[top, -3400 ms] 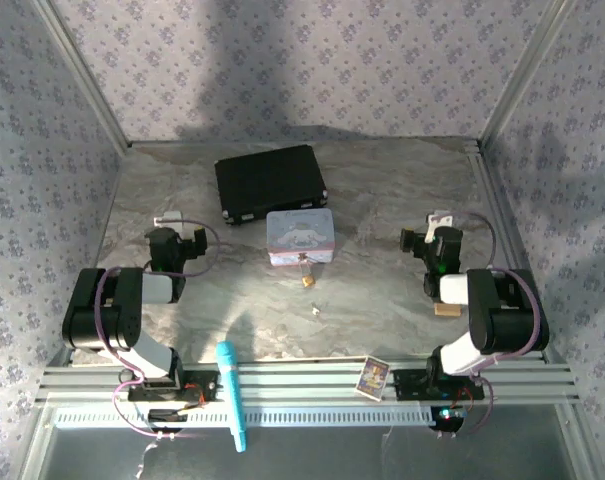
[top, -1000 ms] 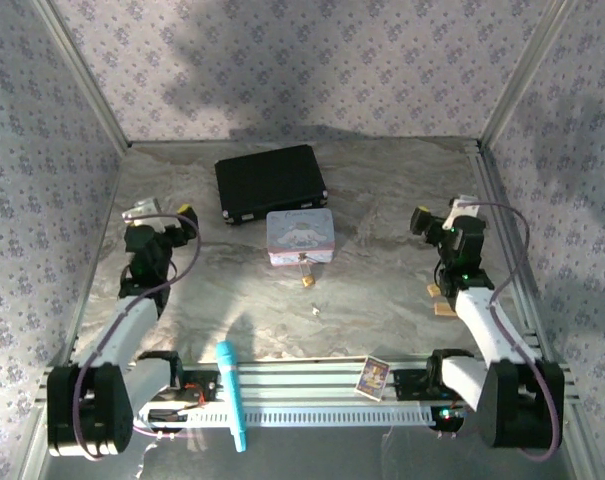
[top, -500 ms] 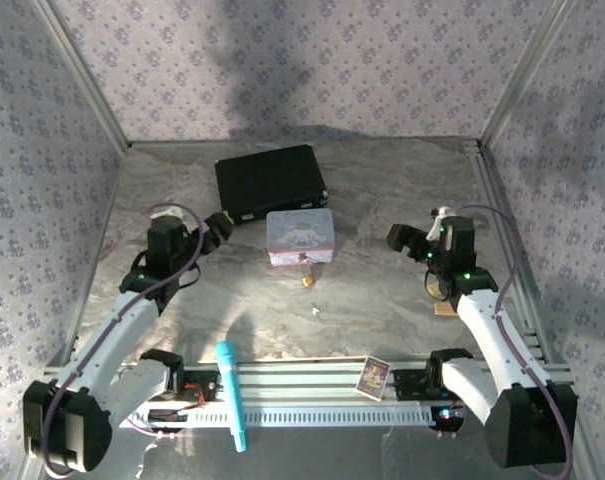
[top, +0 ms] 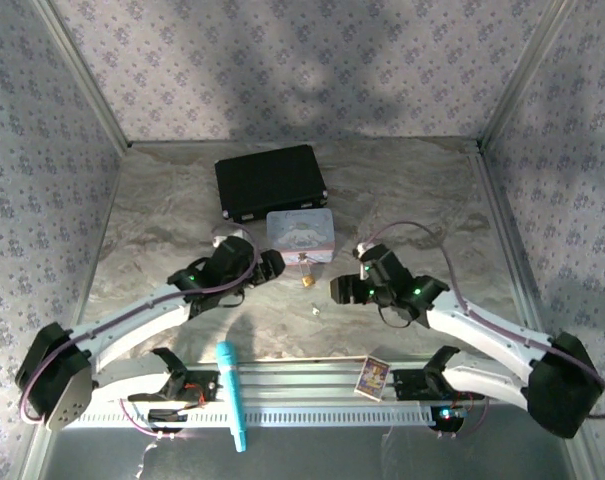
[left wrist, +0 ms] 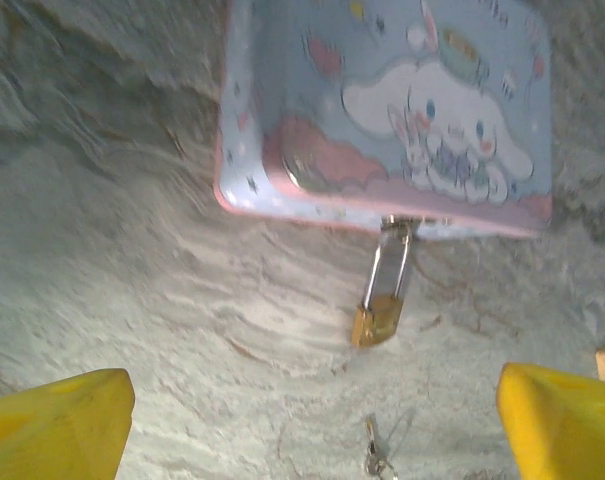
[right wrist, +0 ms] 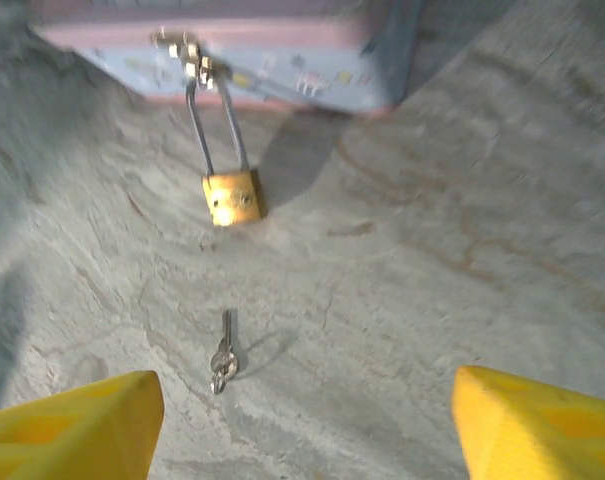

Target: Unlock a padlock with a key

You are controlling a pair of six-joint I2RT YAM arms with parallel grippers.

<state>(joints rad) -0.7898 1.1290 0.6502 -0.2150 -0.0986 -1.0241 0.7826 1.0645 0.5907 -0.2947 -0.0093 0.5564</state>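
Left arm (top: 132,325) and right arm (top: 482,322) stretch inward, jaws apart, flanking padlock (top: 308,281).

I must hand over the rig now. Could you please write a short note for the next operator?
Left tool: open, empty, to the left of the padlock.
Right tool: open, empty, to its right.
Padlock: shackle through the latch of the tin box, body resting on the table.
Key: flat on the table, nearer the arms than the padlock, not touching it.
Done: nothing gripped yet.
Left: pick up the key, steady the padlock, insert, turn.
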